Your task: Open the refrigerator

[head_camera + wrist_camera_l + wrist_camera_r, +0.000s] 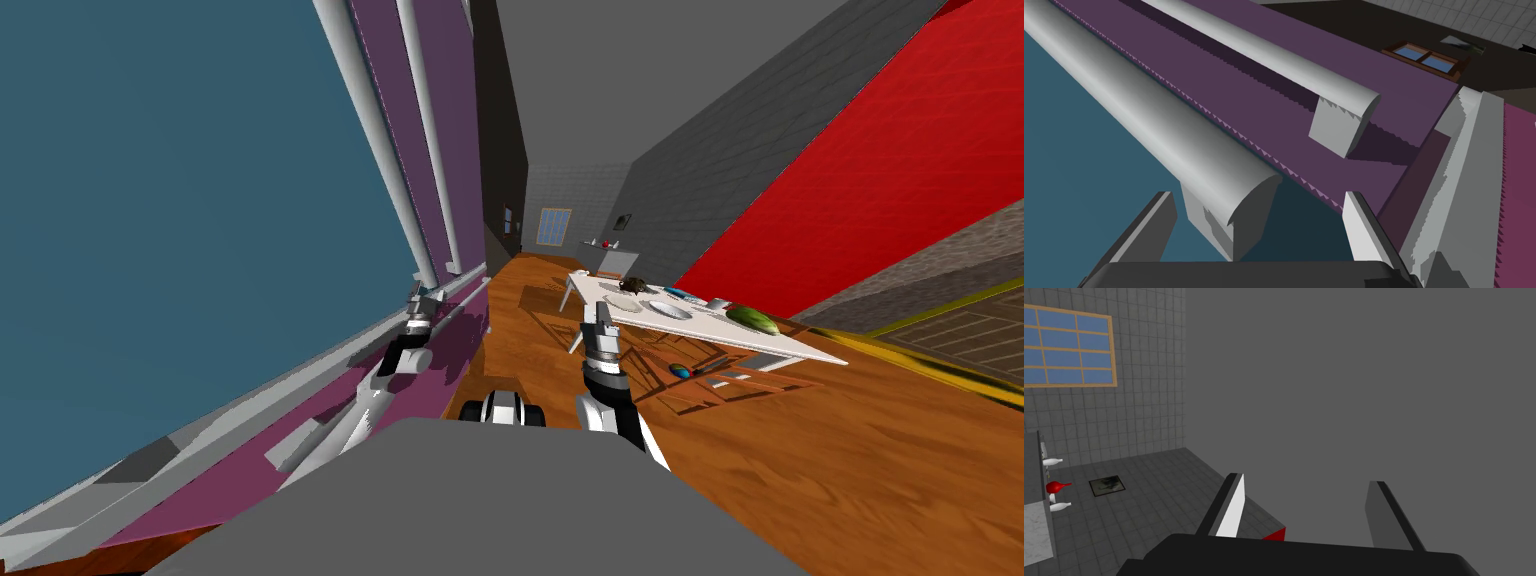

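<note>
**Left gripper [1259, 196] open astride a refrigerator handle**

The left gripper's two fingers [1364, 230] stand spread. Between them sit the rounded end of a grey bar handle [1174, 135] and its mounting post. Neither finger presses the handle, and a gap shows on each side. That handle runs along the blue door [1074, 165] of the refrigerator [180, 220], just beside the seam where the blue door meets a purple door [1374, 50]. A second grey handle [1264, 55] lies parallel on the purple door, farther from the gripper. The refrigerator stands close at the robot's left, its fronts rising along that whole side in the head view.

The right gripper [601, 312] is held up ahead of the chest, well apart from the refrigerator, with its fingers released and holding nothing. Beyond it, on the wood floor [850, 480], a white table [795, 348] carries plates [668, 310] and a green thing [752, 320].
</note>
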You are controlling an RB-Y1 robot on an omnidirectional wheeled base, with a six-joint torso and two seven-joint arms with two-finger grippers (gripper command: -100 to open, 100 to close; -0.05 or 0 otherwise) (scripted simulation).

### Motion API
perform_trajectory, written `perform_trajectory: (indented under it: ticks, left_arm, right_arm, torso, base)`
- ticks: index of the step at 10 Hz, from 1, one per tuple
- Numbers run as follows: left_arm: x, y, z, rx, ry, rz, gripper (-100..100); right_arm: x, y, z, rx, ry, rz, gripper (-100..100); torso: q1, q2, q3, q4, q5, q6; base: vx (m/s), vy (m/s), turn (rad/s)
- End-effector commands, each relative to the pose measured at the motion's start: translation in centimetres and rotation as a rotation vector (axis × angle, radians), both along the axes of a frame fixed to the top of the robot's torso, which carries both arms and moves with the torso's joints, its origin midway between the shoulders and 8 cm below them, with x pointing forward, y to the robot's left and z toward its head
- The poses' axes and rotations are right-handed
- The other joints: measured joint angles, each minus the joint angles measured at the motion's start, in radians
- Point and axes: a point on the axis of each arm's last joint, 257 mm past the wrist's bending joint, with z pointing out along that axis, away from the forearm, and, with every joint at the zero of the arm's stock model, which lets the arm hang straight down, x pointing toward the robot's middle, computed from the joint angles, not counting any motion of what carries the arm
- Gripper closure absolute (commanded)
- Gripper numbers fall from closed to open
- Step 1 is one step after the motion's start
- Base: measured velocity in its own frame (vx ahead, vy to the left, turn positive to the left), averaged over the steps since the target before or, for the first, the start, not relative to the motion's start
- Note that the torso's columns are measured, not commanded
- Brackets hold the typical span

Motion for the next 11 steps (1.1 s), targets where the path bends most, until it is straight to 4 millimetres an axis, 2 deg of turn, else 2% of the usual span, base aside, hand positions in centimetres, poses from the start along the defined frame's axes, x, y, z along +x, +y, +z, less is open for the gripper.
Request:
perform_trajectory:
  ticks: [1,6,7,9,10,11]
  left_arm:
    - [1.5,0.1,0.3,0.006,-0.004,0.041,-100]
    - [5.6,-0.2,0.8,0.004,0.010,0.145,-100]
    - [5.8,-0.4,1.4,0.003,-0.001,0.141,-100]
    - [7.5,-1.1,1.8,-0.002,0.009,0.171,-100]
    - [6.8,-0.9,1.7,-0.003,0.003,0.162,-100]
    - [5.8,-0.4,1.4,0.003,-0.001,0.141,100]
  right_arm:
    - [0.0,0.0,0.0,0.000,0.000,0.000,0]
    - [0.0,0.0,0.0,0.000,0.000,0.000,0]
    - [0.0,0.0,0.0,0.000,0.000,0.000,0]
    - [0.0,0.0,0.0,0.000,0.000,0.000,0]
    - [0.0,0.0,0.0,0.000,0.000,0.000,0]
    - [0.0,0.0,0.0,0.000,0.000,0.000,0]
  torso:
    - [0.000,-0.001,0.000,0.000,0.000,-0.001]
    - [-0.001,-0.006,-0.004,-0.002,0.000,0.000]
    - [-0.003,-0.006,-0.004,-0.002,-0.001,0.000]
    - [-0.006,-0.008,-0.005,-0.002,-0.002,0.000]
    - [-0.005,-0.005,-0.003,-0.002,-0.002,0.001]
    - [-0.006,-0.007,-0.004,-0.002,-0.002,0.000]
  base:
    - [-0.102,0.085,-0.105]
    - [-0.117,0.114,-0.195]
    - [-0.097,0.059,-0.075]
    - [-0.099,0.049,-0.157]
    - [-0.063,0.032,-0.042]
    - [0.069,-0.040,0.272]
